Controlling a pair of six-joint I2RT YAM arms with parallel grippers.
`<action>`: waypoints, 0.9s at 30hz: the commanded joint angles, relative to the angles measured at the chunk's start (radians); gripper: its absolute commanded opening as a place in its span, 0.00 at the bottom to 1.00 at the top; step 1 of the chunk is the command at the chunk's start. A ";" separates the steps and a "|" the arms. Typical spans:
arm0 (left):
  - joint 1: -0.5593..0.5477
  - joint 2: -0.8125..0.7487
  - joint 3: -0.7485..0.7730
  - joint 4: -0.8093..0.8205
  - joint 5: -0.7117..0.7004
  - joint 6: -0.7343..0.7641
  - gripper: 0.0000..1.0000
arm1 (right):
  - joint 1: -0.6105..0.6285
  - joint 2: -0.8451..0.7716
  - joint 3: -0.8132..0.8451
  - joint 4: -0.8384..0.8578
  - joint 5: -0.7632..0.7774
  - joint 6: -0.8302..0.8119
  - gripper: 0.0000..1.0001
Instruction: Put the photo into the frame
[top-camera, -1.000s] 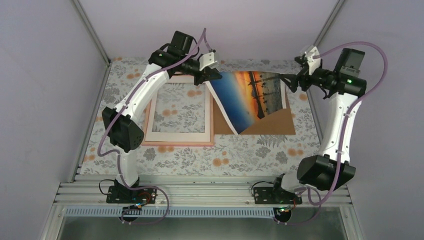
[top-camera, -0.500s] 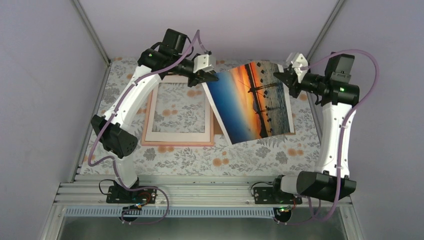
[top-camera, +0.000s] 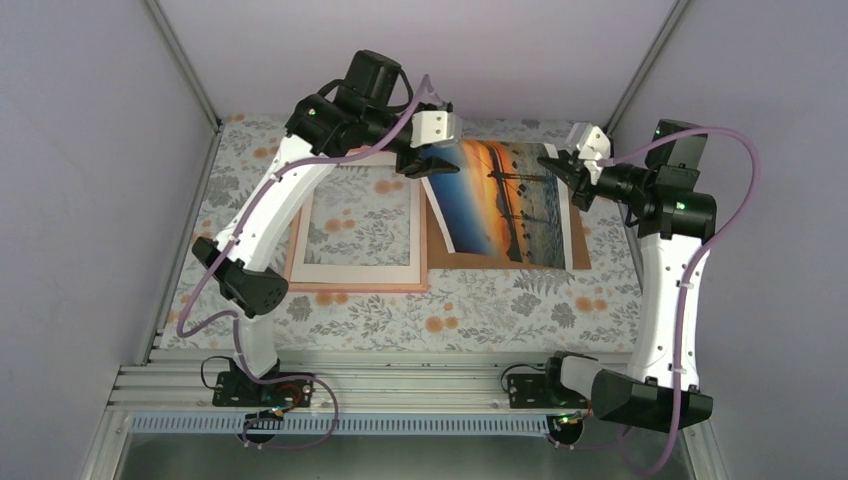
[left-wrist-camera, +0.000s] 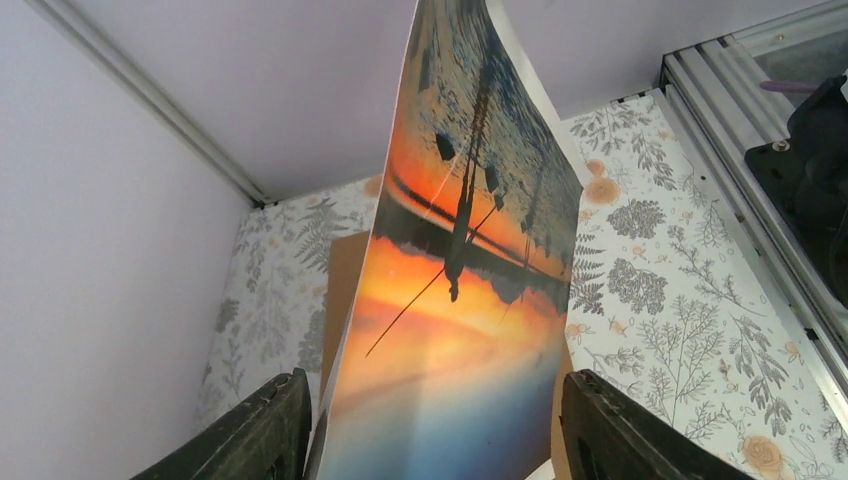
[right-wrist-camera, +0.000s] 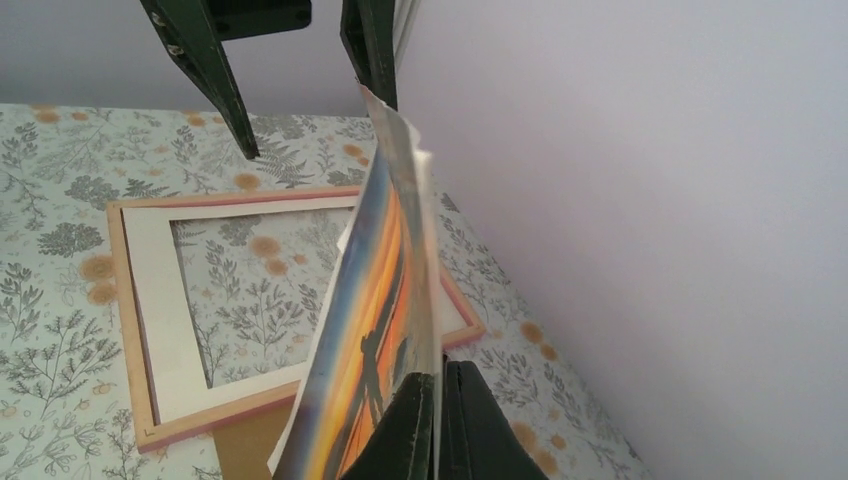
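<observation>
- Two grippers meet at the photo (top-camera: 505, 205), which hangs in the air over the right half of the table (top-camera: 480, 305), toward its far edge.
- Right gripper (top-camera: 556, 166): its jaws are pinched tight on the photo's far right corner. The right wrist view shows the two dark fingers (right-wrist-camera: 420, 425) pressed together with the print's edge between them.
- Left gripper (top-camera: 435, 165): its jaws stand wide at the photo's far left corner. In the left wrist view both fingers (left-wrist-camera: 255, 430) sit well out to either side of the print, with neither one clamping it.
- The photo is picture side up and tilted, grey water toward the right gripper and blue sky toward the left one. It bows along its length, and the right wrist view sees it nearly edge-on as a curved sheet.
- Its near edge reaches down over the brown backing board (top-camera: 434, 250); I cannot tell whether it touches the board.
- The backing board lies flat just beside the right edge of the frame (top-camera: 355, 287).
- The pink frame lies flat left of the table's middle, under the left arm. A white mat border (top-camera: 355, 268) sits inside it, and the floral tablecloth shows through its see-through middle.
</observation>
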 joint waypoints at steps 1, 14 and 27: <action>-0.023 0.030 0.036 -0.019 -0.064 0.024 0.62 | 0.020 -0.013 -0.015 0.009 -0.060 -0.031 0.03; 0.023 0.030 0.072 -0.009 -0.173 -0.008 0.02 | 0.043 -0.046 -0.109 0.107 -0.044 0.122 0.91; 0.385 0.027 0.094 0.263 -0.367 0.074 0.02 | 0.043 -0.085 -0.273 0.293 -0.051 0.357 1.00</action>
